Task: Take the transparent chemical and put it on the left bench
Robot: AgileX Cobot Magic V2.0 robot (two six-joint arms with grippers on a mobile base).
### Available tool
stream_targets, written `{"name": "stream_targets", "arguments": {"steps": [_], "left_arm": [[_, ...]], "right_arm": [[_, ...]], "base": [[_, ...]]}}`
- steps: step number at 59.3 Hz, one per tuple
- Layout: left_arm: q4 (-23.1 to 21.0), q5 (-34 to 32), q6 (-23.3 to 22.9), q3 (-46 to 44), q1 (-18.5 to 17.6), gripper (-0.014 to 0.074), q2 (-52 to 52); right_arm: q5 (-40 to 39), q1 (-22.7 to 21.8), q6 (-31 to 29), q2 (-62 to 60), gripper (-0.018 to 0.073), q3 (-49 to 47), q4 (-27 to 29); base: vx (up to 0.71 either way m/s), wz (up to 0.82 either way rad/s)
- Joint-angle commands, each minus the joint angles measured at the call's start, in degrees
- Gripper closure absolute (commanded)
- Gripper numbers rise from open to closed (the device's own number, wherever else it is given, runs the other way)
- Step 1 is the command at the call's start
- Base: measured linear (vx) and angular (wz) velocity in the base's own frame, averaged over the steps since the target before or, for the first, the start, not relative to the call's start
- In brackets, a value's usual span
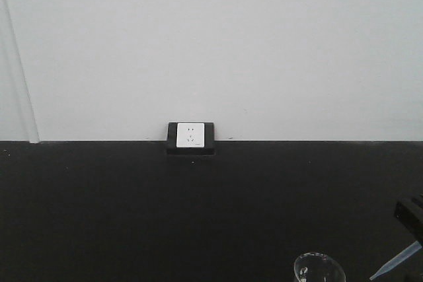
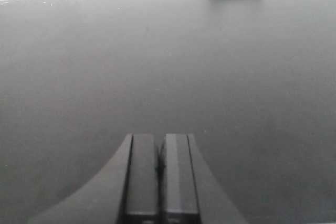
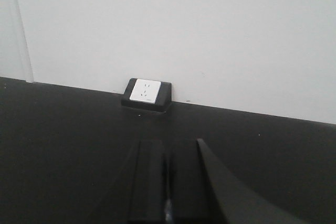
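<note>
Front view: the dropper [image 1: 395,263] hangs slanted at the lower right. Its tip points down and left, near a glass beaker [image 1: 319,270], and its upper end is cut off by the frame edge. It appears raised off the black counter [image 1: 132,216], which carries a wall socket [image 1: 190,135] at its back. We judge the grab done. The carry and the set-down on the left counter, which no view shows, are still to do.

Left wrist view: the left claw [image 2: 160,141] has its jaws pressed together with nothing between them. It hovers over bare counter and touches nothing.

Right wrist view: the right claw [image 3: 167,148] has its jaws closed to a thin seam, and a pale glint shows in that seam near the bottom edge. Taken with the front view, we read this as the dropper pinched there. Most of its length is hidden from this camera.
</note>
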Motion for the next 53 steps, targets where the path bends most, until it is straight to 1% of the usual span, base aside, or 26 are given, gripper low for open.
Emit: {"name": "stream_targets", "arguments": {"steps": [1, 53], "left_arm": [[-0.04, -4.49, -0.45, 0.93, -0.10, 0.0600, -1.10], [-0.04, -4.49, -0.45, 0.93, -0.10, 0.0600, -1.10]], "right_arm": [[-1.87, -0.02, 1.21, -0.31, 0.0562, -1.58, -1.20], [-1.87, -0.13, 1.21, -0.23, 0.0562, -1.58, -1.20]], "base": [[0.00, 0.00], [0.00, 0.00]]}}
